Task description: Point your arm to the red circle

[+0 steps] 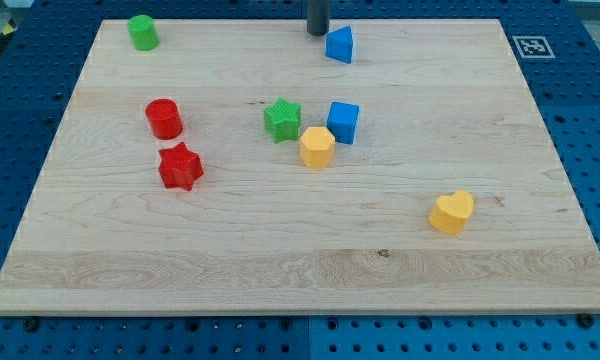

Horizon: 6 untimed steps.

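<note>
The red circle (164,118), a short red cylinder, stands on the wooden board (230,250) at the view's left, just above a red star (180,166). My tip (317,33) is at the view's top centre, close to the left of a blue triangular block (340,45). The tip is far to the right of the red circle and higher in the view, not touching it.
A green cylinder (143,32) stands at the top left. A green star (282,120), a blue cube (343,122) and a yellow hexagon (317,147) cluster at the centre. A yellow heart (451,212) lies at the lower right.
</note>
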Each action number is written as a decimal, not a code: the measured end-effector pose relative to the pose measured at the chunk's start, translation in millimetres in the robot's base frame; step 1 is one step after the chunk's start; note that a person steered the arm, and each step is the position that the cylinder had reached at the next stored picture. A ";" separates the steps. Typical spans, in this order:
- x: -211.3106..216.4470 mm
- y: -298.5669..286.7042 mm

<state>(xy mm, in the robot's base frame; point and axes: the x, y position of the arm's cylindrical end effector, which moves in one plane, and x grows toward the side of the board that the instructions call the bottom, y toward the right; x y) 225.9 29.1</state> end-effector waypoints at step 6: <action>102.0 33.6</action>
